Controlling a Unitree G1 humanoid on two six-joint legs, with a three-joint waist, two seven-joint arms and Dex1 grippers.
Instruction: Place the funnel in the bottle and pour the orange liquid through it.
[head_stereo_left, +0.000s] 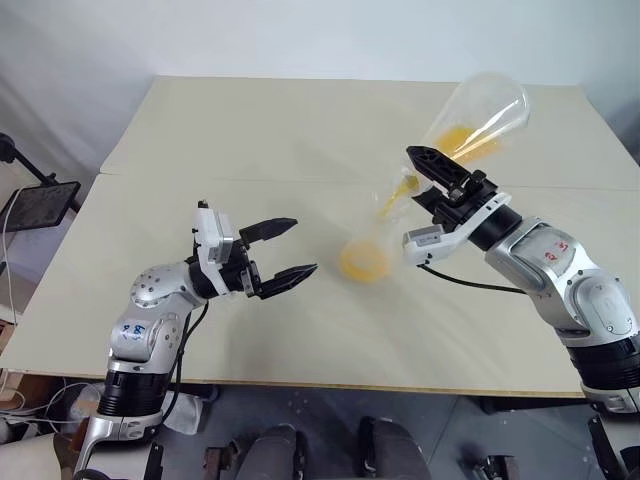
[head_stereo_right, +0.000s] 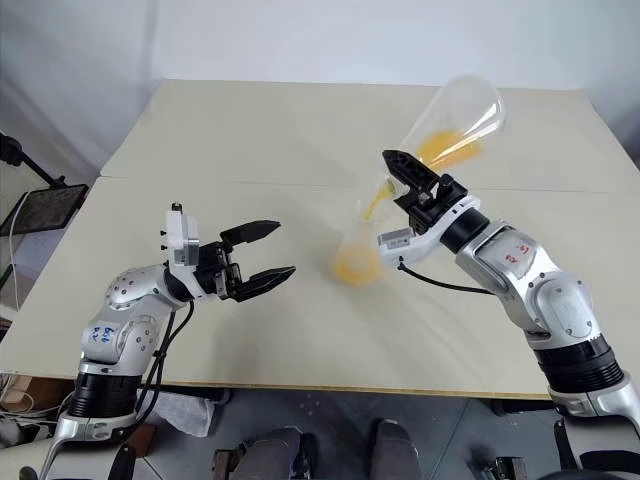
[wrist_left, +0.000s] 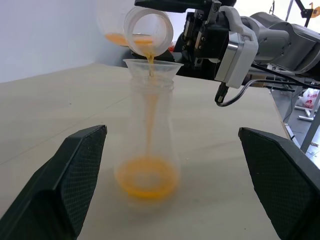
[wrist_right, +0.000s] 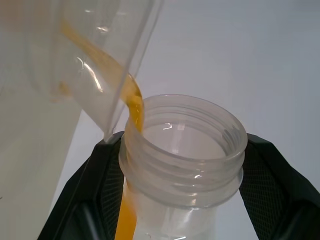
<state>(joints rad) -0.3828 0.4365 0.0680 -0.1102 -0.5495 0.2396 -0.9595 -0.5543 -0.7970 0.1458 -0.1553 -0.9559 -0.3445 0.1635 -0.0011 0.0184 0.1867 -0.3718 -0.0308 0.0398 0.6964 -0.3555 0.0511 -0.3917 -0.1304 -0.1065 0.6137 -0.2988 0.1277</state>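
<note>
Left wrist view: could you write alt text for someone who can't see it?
Orange liquid streams from a tilted flask, held by the right gripper, through a clear funnel into a bottle standing on the table. The open left gripper flanks the bottle without touching.

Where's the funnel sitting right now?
The funnel sits in the neck of the bottle, which stands on the table between the grippers, directly under the mouth of the tilted flask held by the right gripper.
</note>
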